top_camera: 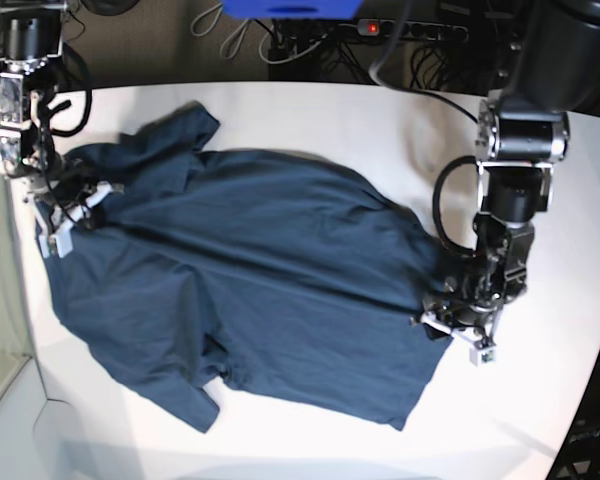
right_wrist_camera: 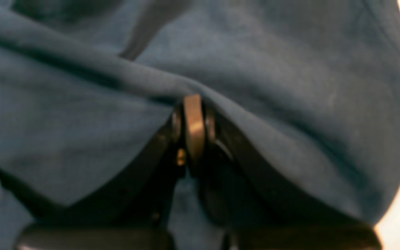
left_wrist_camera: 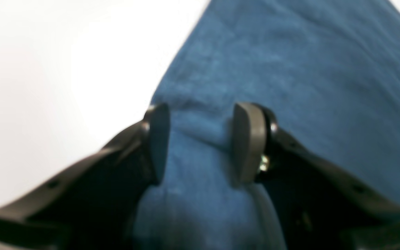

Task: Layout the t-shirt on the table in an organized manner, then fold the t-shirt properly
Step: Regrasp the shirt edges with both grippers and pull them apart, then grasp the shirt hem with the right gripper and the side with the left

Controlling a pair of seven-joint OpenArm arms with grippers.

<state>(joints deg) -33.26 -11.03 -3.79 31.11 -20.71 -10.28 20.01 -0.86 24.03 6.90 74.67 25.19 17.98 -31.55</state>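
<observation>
The t-shirt [top_camera: 260, 280] lies spread across the table [top_camera: 380, 120], mostly flat, with one sleeve pointing toward the far edge and the other toward the near edge. A long crease runs through the cloth between the two arms.

The left gripper [left_wrist_camera: 200, 142] sits at the shirt's edge on the base view's right. In its wrist view blue cloth lies beneath and behind the open gap between its two fingers [left_wrist_camera: 248, 142], which stand apart; the picture is blurred, but the pads do not press the fabric.

The right gripper [right_wrist_camera: 193, 125] is at the opposite end of the shirt, on the base view's left. Its jaws are pressed together, and folds of cloth drape up to and over them, so it appears to pinch the fabric.
</observation>
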